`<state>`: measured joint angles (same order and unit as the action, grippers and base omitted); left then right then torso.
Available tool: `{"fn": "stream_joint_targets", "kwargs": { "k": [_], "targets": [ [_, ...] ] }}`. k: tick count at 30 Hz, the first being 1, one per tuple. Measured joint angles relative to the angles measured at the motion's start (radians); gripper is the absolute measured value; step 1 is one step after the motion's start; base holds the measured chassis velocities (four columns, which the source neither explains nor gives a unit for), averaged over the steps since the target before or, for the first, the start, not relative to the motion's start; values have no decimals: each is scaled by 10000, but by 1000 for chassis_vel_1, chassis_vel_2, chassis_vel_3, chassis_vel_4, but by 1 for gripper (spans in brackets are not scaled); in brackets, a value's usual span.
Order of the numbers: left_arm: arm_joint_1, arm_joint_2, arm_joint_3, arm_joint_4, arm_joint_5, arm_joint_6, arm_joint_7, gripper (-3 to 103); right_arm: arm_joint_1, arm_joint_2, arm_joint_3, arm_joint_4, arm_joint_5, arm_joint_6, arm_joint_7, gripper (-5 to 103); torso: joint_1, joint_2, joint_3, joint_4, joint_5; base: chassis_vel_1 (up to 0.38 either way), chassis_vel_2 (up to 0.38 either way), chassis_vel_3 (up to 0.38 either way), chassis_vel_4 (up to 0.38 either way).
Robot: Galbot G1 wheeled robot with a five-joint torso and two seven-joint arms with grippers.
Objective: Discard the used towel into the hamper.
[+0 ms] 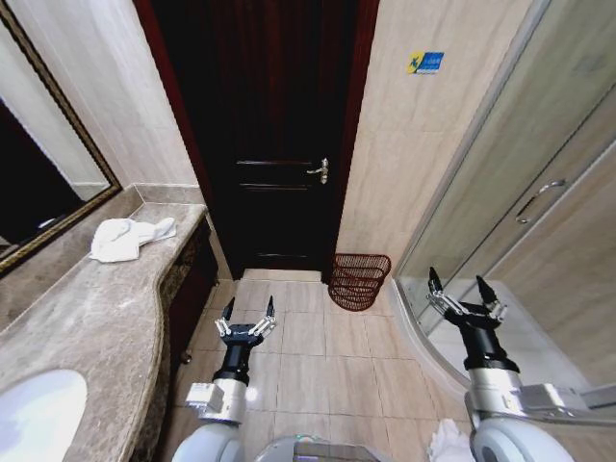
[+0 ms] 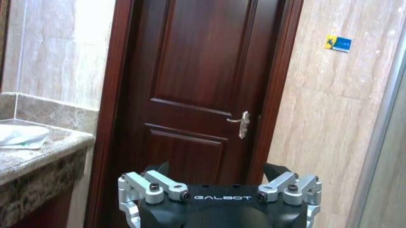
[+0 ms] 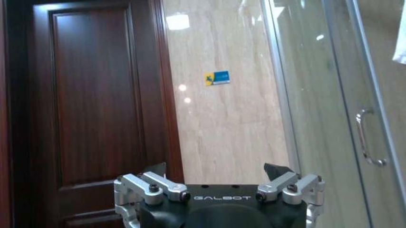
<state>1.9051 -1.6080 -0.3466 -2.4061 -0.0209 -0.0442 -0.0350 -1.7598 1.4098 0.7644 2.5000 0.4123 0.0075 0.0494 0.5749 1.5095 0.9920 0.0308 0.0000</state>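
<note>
A crumpled white towel [image 1: 127, 238] lies on the marble counter [image 1: 87, 327] at the far left, near the mirror; its edge shows as a white heap [image 2: 22, 135] in the left wrist view. The hamper [image 1: 358, 280], a dark red-brown openwork basket, stands on the floor by the wall to the right of the door. My left gripper [image 1: 248, 310] hangs open over the floor tiles, right of the counter's edge and well short of the towel. My right gripper [image 1: 462, 288] is open beside the glass shower wall, to the right of the hamper.
A dark wooden door [image 1: 265, 135] with a metal handle [image 1: 320, 171] is shut straight ahead. A glass shower enclosure [image 1: 520, 192] with a curved base fills the right side. A white sink basin [image 1: 38, 414] sits in the counter's near end. Tiled floor lies open between counter and shower.
</note>
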Motion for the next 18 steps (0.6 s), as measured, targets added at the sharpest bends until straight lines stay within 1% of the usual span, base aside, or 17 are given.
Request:
{"fn": "stream_joint_targets", "kwargs": {
  "k": [3, 5, 6, 8, 10, 12, 16, 17, 18],
  "targets": [
    [106, 0, 23, -118, 120, 0, 6, 96, 70, -85, 4, 0, 25, 36, 3, 100, 0, 0, 0, -1, 0, 0, 0, 0, 0],
    [148, 0, -4, -199, 146, 0, 12, 98, 72, -163, 22, 0, 85, 155, 0, 100, 0, 0, 0, -1, 0, 0, 0, 0, 0],
    [168, 0, -36, -217, 146, -6, 12, 101, 85, -209, 30, 0, 104, 232, -7, 100, 0, 0, 0, -1, -1, 0, 0, 0, 0],
    [185, 0, -66, -218, 146, -27, 7, 101, 105, -247, 37, 0, 107, 275, -10, 100, 0, 0, 0, -1, -1, 0, 0, 0, 0],
    [157, 0, -74, -166, 146, -79, -1, 98, 88, -272, 44, 0, 107, 282, -29, 100, 0, 0, 0, -1, 0, 0, 0, 0, 0],
    [113, 0, -59, -133, 147, -87, -3, 98, 64, -275, 46, 0, 107, 283, -39, 100, 0, 0, 0, -1, 0, 0, 0, 0, 0],
    [4, 0, 253, -64, 329, -101, -13, 98, 27, -263, 50, 0, 92, 276, -28, 100, 0, 0, 0, -1, -1, 0, 0, 0, 0],
    [1, 0, 387, -55, 412, -110, -13, 97, 32, -259, 50, 0, 92, 268, -25, 100, 0, 0, 0, -1, 0, 0, 0, 0, 0],
    [2, 0, 438, -43, 472, -127, -12, 98, 41, -261, 56, 0, 92, 265, -23, 100, 0, 0, 0, -1, 0, 0, 0, 0, 0]
  ]
}}
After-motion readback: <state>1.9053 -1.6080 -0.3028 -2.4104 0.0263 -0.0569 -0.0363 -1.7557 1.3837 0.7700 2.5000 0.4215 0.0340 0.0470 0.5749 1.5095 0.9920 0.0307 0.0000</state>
